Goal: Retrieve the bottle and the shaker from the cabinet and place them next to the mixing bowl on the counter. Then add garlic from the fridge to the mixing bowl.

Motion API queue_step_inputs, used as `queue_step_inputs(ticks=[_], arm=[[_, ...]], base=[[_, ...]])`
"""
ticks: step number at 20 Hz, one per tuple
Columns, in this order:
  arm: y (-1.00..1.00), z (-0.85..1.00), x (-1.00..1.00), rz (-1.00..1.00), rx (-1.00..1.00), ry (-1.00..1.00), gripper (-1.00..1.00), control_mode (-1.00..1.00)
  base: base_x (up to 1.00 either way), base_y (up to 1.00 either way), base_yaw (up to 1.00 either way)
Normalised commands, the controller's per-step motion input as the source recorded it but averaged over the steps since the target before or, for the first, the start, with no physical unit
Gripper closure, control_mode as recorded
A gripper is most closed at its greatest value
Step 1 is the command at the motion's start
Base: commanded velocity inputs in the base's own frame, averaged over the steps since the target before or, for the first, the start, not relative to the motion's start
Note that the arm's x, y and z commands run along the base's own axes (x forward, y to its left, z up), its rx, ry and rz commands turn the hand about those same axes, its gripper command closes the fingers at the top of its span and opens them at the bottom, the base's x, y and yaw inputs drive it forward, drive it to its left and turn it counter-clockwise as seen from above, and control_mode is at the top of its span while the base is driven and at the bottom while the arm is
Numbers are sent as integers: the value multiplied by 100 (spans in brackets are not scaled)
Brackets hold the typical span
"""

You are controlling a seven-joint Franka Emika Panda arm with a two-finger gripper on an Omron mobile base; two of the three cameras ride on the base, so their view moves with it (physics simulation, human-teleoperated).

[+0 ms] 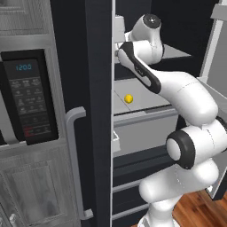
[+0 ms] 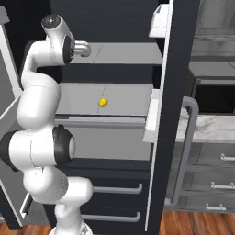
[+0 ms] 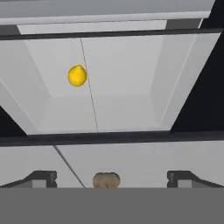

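1. Left base view: fridge (image 1: 99,111) open, its dark door edge and long grey handle (image 1: 75,164) near the middle of the view. Microwave (image 1: 29,99) to the left, clock lit. Arm reaches from lower right up into the fridge interior. A small yellow lemon (image 1: 128,99) sits on a pale grey shelf (image 1: 133,106), left of the forearm. Claw hidden behind the wrist.
2. Right base view: arm at left, wrist at the upper shelf level. Yellow lemon on the middle shelf, near its centre and apart from the arm. Two lower drawers (image 2: 114,202) below. Counter (image 2: 206,126) visible past the right door, over grey drawers.
3. Hand view: gripper (image 3: 113,177) spread wide, nothing between the fingertips (image 3: 43,177). Garlic (image 3: 106,180), pale tan lump, sits on the near shelf midway between the tips, not touched. Yellow lemon lies on the shelf beyond, toward the left.
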Motion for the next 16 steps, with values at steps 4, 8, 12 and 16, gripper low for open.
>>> queue_step_inputs(ticks=[4,8,12,16], arm=[[3,-20,24,0,-2,0,-100,-100],[0,-28,15,0,-2,0,-100,-100],[0,-19,19,0,0,0,-100,-100],[0,-8,27,0,0,0,-100,-100]], base=[[0,0,0],[0,0,0],[0,0,0],[0,0,0]])
